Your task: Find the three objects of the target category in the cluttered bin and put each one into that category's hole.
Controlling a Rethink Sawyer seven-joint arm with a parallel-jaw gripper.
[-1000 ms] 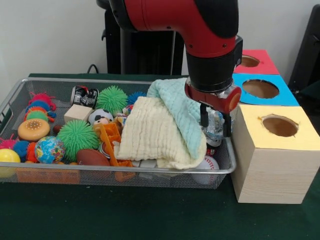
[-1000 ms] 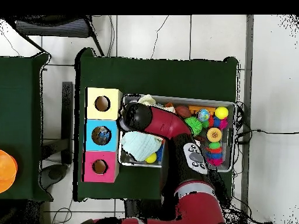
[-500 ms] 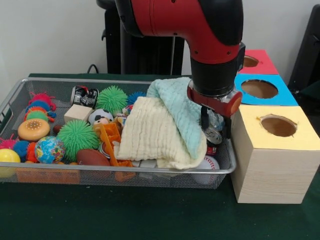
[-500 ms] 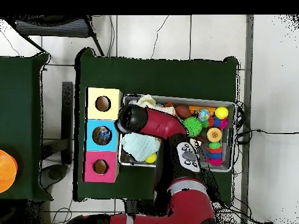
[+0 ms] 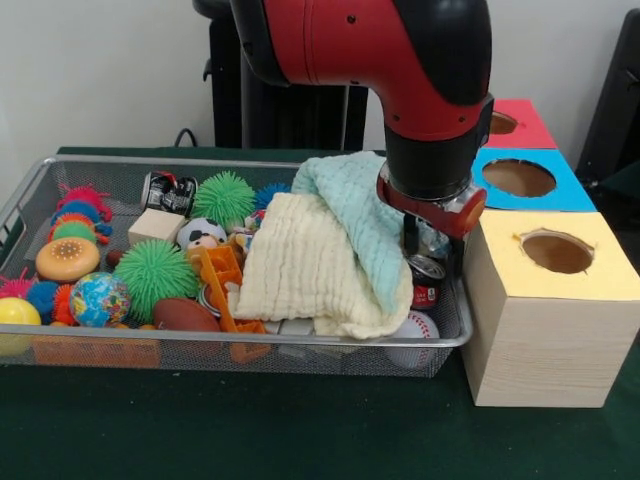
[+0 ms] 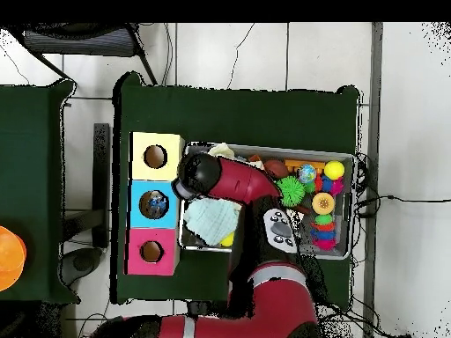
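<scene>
My gripper (image 5: 431, 250) hangs open at the right end of the wire bin (image 5: 200, 341). Its two dark fingers (image 5: 409, 234) straddle a clear object just behind a small red and black can (image 5: 428, 283) that stands upright against the bin's right wall. A mint cloth (image 5: 352, 205) and a cream cloth (image 5: 300, 270) are heaped just left of the can. Right of the bin stand the yellow box (image 5: 545, 320), the blue box (image 5: 520, 177) and the red box (image 5: 505, 122), each with a round hole on top. In the overhead view the arm's wrist (image 6: 199, 172) hides the gripper.
The bin's left half holds a second can (image 5: 168, 190), green spiky balls (image 5: 152, 272), a globe ball (image 5: 98, 298), a brown football (image 5: 185, 315), an orange toy (image 5: 222, 275) and a wooden block (image 5: 155, 226). A baseball (image 5: 415, 329) lies below the cloths. Something shows inside the blue box's hole (image 6: 157, 204).
The arm has shifted slightly right toward the boxes. The clear object seen between the fingers is still partly in view, and the can now stands upright in front of it. Finger spacing looks unchanged.
</scene>
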